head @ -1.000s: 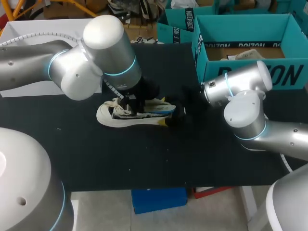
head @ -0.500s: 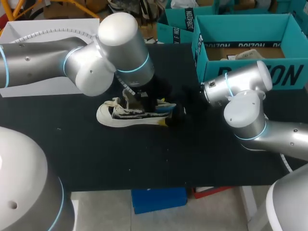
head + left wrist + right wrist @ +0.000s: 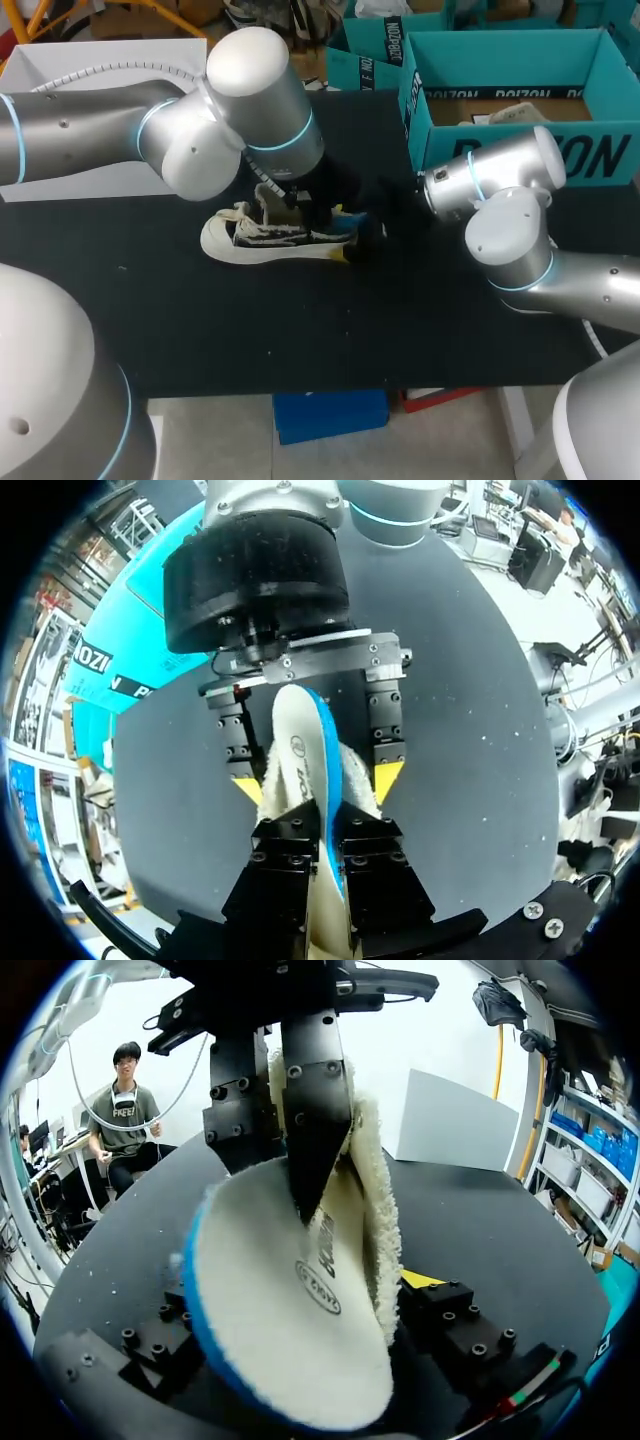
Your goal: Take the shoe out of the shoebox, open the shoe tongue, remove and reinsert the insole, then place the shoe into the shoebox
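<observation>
On the black worktop, a bit L of centre, I see the shoe sitting out of the teal shoebox, which stands at the far R corner, well apart from it. L arm is over the shoe w/ the L tool right above it. R arm comes in low from the other side, w/ the R tool at the shoe's R end. Wrist views: L tool is pinched narrow on the insole, one finger each side of its blue-edged rim, so it's holding it. Insole is bent lengthwise, smooth white top w/ a printed mark on one face, blue on the other. Its far end sits inside the R tool; that tool is wide open, not clamping it, just around it. Head view hides whether any part of the insole is in the shoe.
</observation>
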### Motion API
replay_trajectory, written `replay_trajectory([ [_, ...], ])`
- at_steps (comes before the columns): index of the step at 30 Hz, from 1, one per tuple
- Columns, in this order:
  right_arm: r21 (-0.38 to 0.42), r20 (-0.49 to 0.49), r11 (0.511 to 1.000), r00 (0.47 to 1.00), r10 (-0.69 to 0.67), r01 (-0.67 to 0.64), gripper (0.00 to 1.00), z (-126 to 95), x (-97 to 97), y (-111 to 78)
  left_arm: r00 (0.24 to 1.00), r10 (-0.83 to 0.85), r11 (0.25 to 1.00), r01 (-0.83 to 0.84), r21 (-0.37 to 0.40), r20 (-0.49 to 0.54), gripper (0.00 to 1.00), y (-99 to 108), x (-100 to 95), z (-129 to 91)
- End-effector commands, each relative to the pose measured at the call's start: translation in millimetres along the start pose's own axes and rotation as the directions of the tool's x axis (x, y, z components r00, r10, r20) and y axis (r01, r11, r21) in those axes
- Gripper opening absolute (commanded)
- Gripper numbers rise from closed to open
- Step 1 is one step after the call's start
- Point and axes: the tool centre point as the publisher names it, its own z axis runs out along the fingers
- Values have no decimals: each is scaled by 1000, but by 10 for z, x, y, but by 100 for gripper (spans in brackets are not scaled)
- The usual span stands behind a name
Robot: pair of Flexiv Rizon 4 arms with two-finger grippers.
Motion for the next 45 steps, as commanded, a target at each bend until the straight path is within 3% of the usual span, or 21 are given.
replay_trajectory([
  [1, 2, 1, 1000, 1000, 1, -1, 0, 12, 1, -20, 1000, 12, 998, -12, 54, -2, 0, 60, 48, -212],
  [9, 2, 1, 1000, 1000, 1, -1, 0, 12, 1, -20, 995, -3, 964, 29, 265, -99, 0, 23, 108, -726],
  [15, 2, 1, 1000, 1000, 1, -1, 0, 12, 1, -20, 989, -39, 909, 95, 405, -145, 0, -81, 30, -1190],
  [27, 2, 1, 1000, 1000, 1, -1, 0, 12, 1, -20, 982, 11, 708, 125, 695, -188, 0, -620, 26, -2071],
  [30, 2, 1, 1000, 1000, 1, -1, 0, 12, 1, -20, 981, 13, 656, 139, 742, -195, 0, -704, 74, -2200],
  [33, 2, 1, 1000, 1000, 1, -1, 0, 12, 1, -20, 962, 72, 526, 189, 829, -265, 0, -767, 101, -2340],
  [37, 2, 1, 1000, 1000, 1, -1, 0, 12, 1, -20, 925, 157, 390, 263, 882, -345, 0, -801, 144, -2449],
  [45, 2, 1, 1000, 1000, 1, -1, 0, 12, 1, -20, 914, 192, 374, 268, 888, -357, 0, -805, 156, -2473],
])
